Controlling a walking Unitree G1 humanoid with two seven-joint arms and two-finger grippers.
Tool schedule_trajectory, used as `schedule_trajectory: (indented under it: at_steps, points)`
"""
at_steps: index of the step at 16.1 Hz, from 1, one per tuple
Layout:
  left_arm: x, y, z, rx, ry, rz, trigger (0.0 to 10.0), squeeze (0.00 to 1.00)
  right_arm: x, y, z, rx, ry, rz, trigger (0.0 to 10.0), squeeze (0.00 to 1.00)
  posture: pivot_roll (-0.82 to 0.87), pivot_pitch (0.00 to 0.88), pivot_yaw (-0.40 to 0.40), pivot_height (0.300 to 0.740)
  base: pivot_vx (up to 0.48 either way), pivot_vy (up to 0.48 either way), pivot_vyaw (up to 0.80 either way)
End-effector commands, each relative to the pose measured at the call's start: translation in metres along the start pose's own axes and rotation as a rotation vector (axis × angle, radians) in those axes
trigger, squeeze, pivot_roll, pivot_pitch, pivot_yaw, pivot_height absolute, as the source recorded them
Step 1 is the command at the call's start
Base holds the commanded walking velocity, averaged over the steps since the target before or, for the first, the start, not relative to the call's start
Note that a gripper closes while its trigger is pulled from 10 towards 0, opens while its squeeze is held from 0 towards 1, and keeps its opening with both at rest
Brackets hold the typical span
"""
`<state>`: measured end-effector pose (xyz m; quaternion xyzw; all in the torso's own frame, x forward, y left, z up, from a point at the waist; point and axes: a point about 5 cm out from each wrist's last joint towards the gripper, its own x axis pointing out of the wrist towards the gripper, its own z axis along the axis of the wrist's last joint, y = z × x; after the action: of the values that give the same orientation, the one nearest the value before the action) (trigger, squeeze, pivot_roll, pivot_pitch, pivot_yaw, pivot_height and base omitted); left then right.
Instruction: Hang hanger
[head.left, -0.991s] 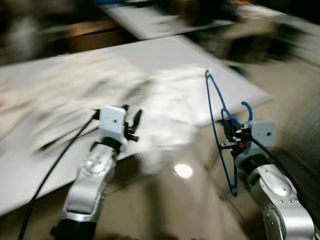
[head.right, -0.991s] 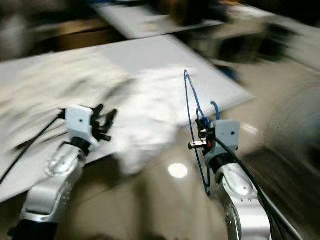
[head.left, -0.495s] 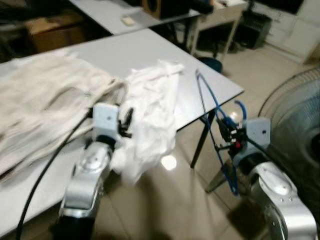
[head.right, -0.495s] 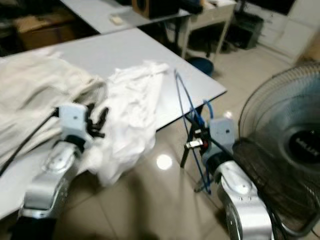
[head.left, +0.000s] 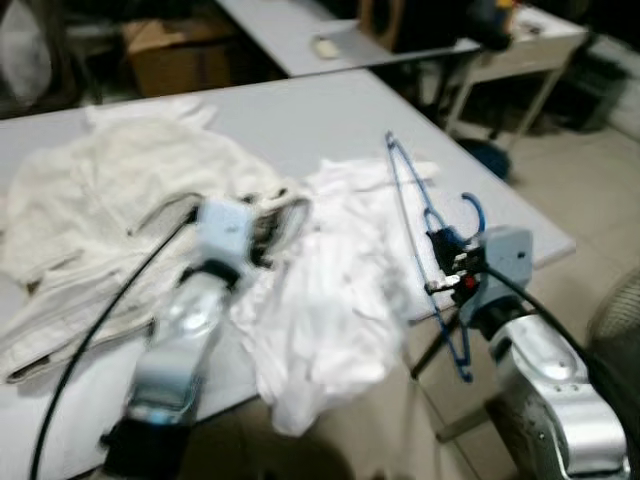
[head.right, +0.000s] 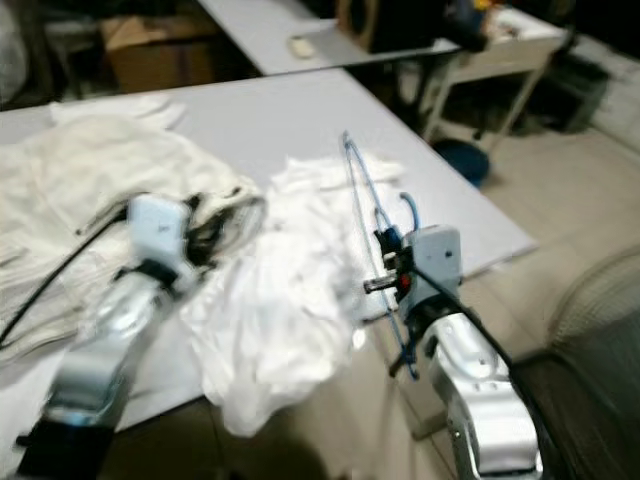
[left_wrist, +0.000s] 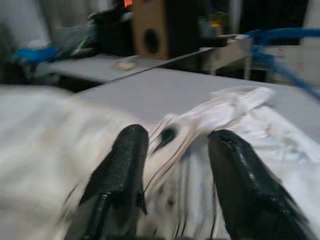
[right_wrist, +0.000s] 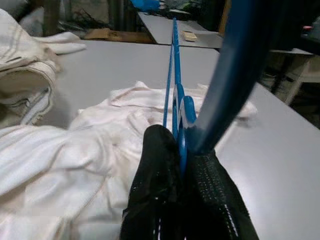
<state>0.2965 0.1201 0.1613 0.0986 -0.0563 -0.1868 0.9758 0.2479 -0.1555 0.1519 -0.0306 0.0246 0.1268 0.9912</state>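
Right gripper (right_wrist: 182, 165) clamping jaws on blue wire hanger (head.left: 420, 225), carrying it upright, hook up, ready for hanging, beside grey worktop (head.left: 300, 120) edge. Left gripper (left_wrist: 175, 165) hovering, jaws apart, over edge of beige garment, probably lining up grab. White garment lying nearby.

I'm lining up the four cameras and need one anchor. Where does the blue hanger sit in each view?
Left eye view: blue hanger, right of centre, gripped by the right hand.
Right eye view: near centre.
Left wrist view: blurred blue streak at the upper right.
Right wrist view: clamped between the black fingers.
Shared landmark: the white garment on the grey table.
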Motion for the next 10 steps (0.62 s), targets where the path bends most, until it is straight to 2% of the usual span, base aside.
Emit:
schedule_trajectory:
  at_steps: [1, 3, 4, 5, 6, 7, 8, 10]
  points:
    - [0.006, -0.004, 0.000, 0.082, -0.005, -0.044, 10.0, 1.00, -0.002, -0.005, -0.001, -0.007, 0.011, -0.021, 10.0, 0.00, -0.16, 0.058, -0.043, 0.740, 0.000, 0.000, 0.00]
    - [0.015, 0.008, -0.003, 0.262, 0.044, -0.041, 10.0, 1.00, -0.004, -0.005, -0.002, -0.006, 0.011, -0.025, 10.0, 0.00, -0.18, 0.057, -0.032, 0.740, 0.000, 0.000, 0.00]
    - [0.018, 0.011, -0.004, 0.321, 0.051, -0.051, 10.0, 1.00, -0.005, -0.005, -0.002, -0.003, 0.012, -0.029, 10.0, 0.00, -0.18, 0.057, -0.030, 0.740, 0.000, 0.000, 0.00]
    - [0.022, 0.012, -0.003, 0.374, 0.050, -0.074, 10.0, 0.88, -0.005, -0.006, -0.002, -0.001, 0.014, -0.033, 10.0, 0.00, -0.18, 0.057, -0.030, 0.740, 0.000, 0.000, 0.00]
    - [0.028, 0.009, -0.005, 0.404, 0.052, -0.125, 10.0, 0.33, -0.005, -0.005, -0.003, -0.001, 0.015, -0.033, 10.0, 0.00, -0.18, 0.058, -0.029, 0.740, 0.000, 0.000, 0.00]
    - [0.033, 0.006, -0.007, 0.426, 0.058, -0.174, 10.0, 0.00, -0.005, -0.005, -0.003, -0.002, 0.016, -0.033, 10.0, 0.00, -0.18, 0.056, -0.031, 0.740, 0.000, 0.000, 0.00]
    - [0.037, 0.003, -0.008, 0.432, 0.063, -0.203, 10.0, 0.00, -0.005, -0.006, -0.002, -0.003, 0.016, -0.032, 10.0, 0.00, -0.18, 0.056, -0.031, 0.740, 0.000, 0.000, 0.00]
    - [0.050, 0.004, -0.013, 0.445, 0.089, -0.189, 10.0, 0.00, -0.003, -0.006, -0.002, -0.006, 0.015, -0.030, 10.0, 0.00, -0.19, 0.055, -0.032, 0.740, 0.000, 0.000, 0.00]
